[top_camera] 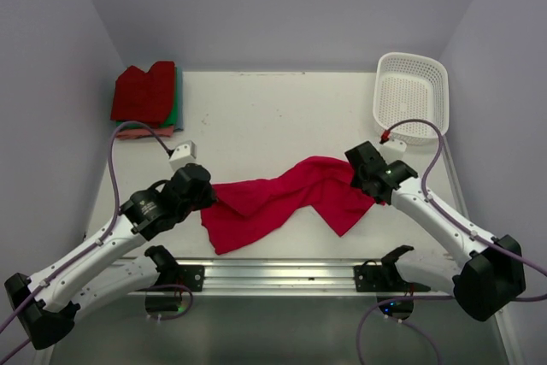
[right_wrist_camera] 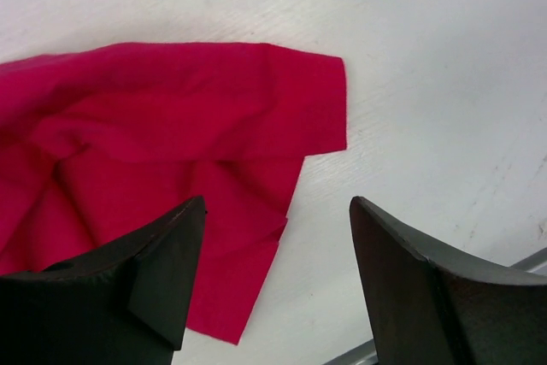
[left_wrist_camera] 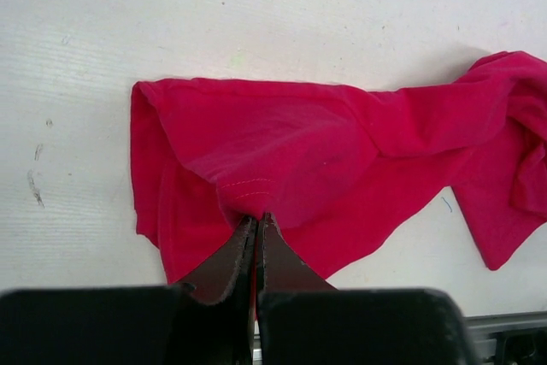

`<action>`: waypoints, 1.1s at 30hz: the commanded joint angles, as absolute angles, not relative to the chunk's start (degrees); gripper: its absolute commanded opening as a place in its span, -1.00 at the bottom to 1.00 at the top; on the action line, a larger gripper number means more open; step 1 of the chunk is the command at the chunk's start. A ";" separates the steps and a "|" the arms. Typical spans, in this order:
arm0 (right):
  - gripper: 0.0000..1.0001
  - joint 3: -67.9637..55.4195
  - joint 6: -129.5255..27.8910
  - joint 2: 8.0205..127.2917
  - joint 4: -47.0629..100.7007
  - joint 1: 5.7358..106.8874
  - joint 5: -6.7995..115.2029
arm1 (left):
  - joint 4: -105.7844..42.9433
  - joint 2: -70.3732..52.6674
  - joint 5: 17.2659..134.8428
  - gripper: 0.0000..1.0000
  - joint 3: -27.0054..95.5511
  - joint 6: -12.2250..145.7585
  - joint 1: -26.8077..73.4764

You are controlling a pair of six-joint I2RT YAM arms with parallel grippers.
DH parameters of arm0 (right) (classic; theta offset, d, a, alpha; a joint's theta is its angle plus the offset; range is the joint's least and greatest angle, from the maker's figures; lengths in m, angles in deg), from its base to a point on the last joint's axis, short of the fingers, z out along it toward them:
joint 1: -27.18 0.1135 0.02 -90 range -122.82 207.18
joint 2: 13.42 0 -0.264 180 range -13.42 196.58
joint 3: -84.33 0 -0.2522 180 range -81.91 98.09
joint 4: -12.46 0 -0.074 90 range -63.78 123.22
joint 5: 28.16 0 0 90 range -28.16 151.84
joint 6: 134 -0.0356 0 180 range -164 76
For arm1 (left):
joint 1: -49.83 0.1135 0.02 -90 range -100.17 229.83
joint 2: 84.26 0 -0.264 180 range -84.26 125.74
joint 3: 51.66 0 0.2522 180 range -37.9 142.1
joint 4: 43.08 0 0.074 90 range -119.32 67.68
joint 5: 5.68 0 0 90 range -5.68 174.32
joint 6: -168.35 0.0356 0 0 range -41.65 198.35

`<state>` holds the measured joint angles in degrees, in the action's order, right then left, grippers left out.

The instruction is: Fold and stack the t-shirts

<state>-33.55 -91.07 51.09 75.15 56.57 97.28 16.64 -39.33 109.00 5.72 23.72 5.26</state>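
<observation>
Desk [top_camera: 282, 117] carries a crumpled crimson-pink t-shirt [top_camera: 273, 203] near its front edge; a white basket [top_camera: 412, 96] sits at the far right corner, and folded t-shirts [top_camera: 145, 96] are stacked far left. Left pincer [left_wrist_camera: 258, 218] is clenched on a fold of the crimson cloth; right pincer [right_wrist_camera: 278, 203] gapes released over its right end.

The crumpled soft cloth t-shirt [top_camera: 282, 198] is plain crimson-pink, with a faint dotted stitch line just ahead of the black left claw [left_wrist_camera: 256, 221]. The right claw [right_wrist_camera: 278, 203] is black too, above the scuffed white table [top_camera: 256, 117]. Beyond the left claw, the folded cloth squares [top_camera: 145, 91] show dark red, green and salmon pink. Beyond the right claw, the plastic lattice basket [top_camera: 413, 83] is white.
</observation>
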 commanded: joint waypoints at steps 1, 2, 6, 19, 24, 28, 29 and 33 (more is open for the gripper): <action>0.46 -36.28 -102.35 49.95 76.77 55.05 104.47 | 16.12 -39.70 111.30 -1.00 8.59 25.79 5.54; 0.46 -37.25 -103.06 49.86 75.89 53.13 104.03 | 16.12 -39.70 111.30 -1.00 8.86 25.96 5.54; 0.44 -41.29 -105.61 51.08 69.14 47.85 102.71 | 14.98 -40.22 110.16 -1.00 8.25 26.58 5.54; 0.01 -45.87 -101.75 59.96 54.71 33.34 89.80 | 14.63 -44.44 108.93 -1.00 5.00 26.14 5.45; -0.06 -48.07 -100.69 60.32 52.33 31.93 86.46 | 13.66 -44.27 108.40 -1.00 4.29 26.05 5.54; -0.10 -49.21 -100.43 59.62 51.89 31.76 84.79 | 13.31 -43.83 108.40 -1.00 4.03 25.96 5.54; -0.11 -49.73 -100.43 59.44 51.89 31.76 84.52 | 13.31 -43.74 108.40 -1.00 4.03 25.96 5.54; -0.20 -50.88 -100.16 58.82 51.54 31.76 84.08 | 12.87 -43.30 108.57 -1.00 3.94 25.96 5.54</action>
<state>-49.24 -100.30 59.35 53.14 31.98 86.09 15.35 -43.62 108.11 4.19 25.46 5.26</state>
